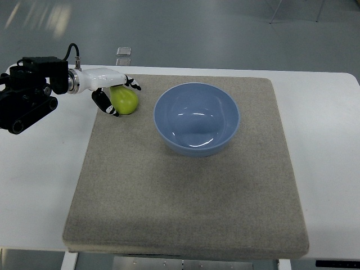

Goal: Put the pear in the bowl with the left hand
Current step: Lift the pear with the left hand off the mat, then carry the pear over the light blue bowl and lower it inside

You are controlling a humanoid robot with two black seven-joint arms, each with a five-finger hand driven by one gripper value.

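Note:
A green pear [126, 101] lies on the grey mat [185, 191] near its far left corner. My left hand [124, 99] reaches in from the left edge and is curled around it. Its fingers [134, 84] lie over the pear's far side and the thumb [106, 104] hooks round its near left side. The pear still seems to rest on the mat. A light blue bowl [197, 118] stands empty on the mat just right of the pear, a small gap apart. My right arm does not show.
The mat lies on a white table [39, 185]. The black left forearm [25, 98] hangs over the table's left part. A small clear object [124, 52] sits beyond the table's far edge.

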